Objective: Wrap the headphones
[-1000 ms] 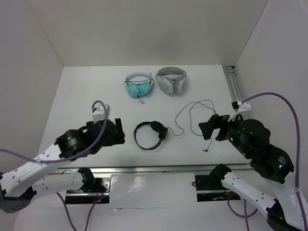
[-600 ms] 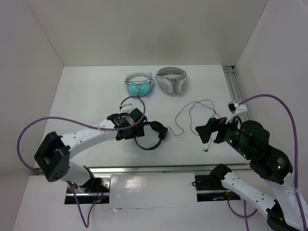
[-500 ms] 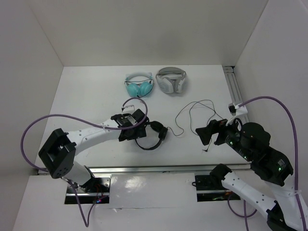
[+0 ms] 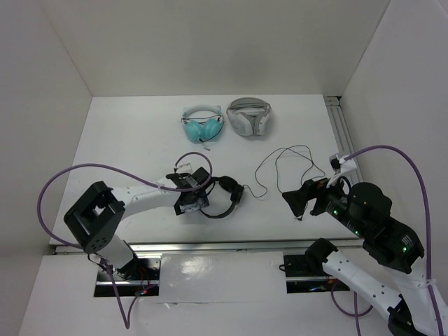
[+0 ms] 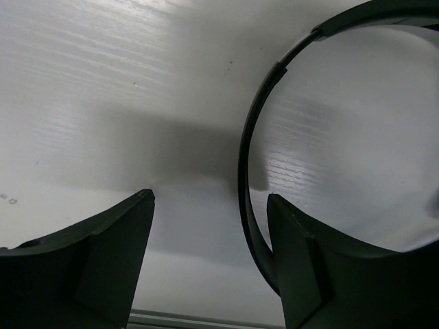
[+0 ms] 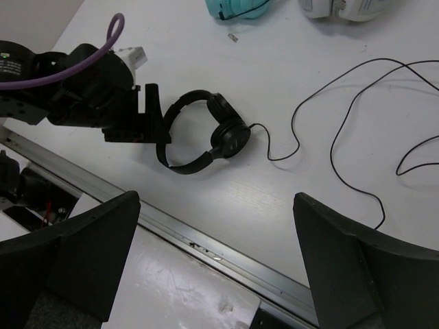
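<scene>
The black headphones (image 4: 229, 190) lie flat at the table's front centre, and their thin cable (image 4: 280, 157) loops off to the right. My left gripper (image 4: 194, 204) is open and low over the left side of the headband. In the left wrist view the headband (image 5: 248, 154) runs between the fingers, close to the right finger (image 5: 302, 267). My right gripper (image 4: 295, 201) is open and empty, hovering above the cable's end. Its wrist view shows the headphones (image 6: 226, 133), the cable (image 6: 329, 110) and the left gripper (image 6: 147, 123).
The teal headphones (image 4: 201, 126) and the white-grey headphones (image 4: 248, 117) lie at the back centre. A metal rail (image 4: 339, 126) runs along the right side. Another rail (image 4: 210, 245) edges the table's front. White walls enclose the left, back and right.
My left arm has swung in from the left, and its open gripper has come down around the headband's left side. My right gripper has drifted slightly left. The headphones have hardly moved.
</scene>
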Controlling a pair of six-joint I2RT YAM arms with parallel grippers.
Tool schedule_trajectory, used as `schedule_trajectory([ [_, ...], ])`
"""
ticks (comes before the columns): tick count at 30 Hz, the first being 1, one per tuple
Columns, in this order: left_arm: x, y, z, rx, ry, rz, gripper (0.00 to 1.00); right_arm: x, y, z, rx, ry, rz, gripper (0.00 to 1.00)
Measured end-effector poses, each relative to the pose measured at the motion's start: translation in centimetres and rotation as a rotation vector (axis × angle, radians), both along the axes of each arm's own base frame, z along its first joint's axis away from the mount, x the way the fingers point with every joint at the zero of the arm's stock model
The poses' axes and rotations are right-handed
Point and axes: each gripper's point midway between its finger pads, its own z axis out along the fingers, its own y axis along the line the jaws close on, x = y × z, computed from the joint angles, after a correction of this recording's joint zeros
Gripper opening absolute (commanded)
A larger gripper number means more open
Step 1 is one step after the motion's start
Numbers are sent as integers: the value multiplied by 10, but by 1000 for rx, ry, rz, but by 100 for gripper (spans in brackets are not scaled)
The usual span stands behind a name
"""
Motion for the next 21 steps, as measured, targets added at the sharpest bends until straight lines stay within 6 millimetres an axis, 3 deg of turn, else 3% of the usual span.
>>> schedule_trajectory([
  [3,-1,0,-9,9,18,10,67,-2,1,1,8,-4,11,100],
  [5,1,0,-9,10,12,15,50,-3,1,2,14,-11,14,100],
  [6,2,-1,-9,5,9,20,35,-4,0,3,16,-14,14,100],
  [11,5,-5,-11,-26,-11,51,17,-5,0,4,20,-20,14,100],
  [12,5,-5,-11,-35,-16,60,0,-5,-1,4,21,-21,14,100],
  [17,3,-5,-8,-43,-29,59,0,-6,4,4,37,-30,35,100],
  [21,-24,9,8,61,-22,40,0,-12,21,3,105,-81,129,100],
])
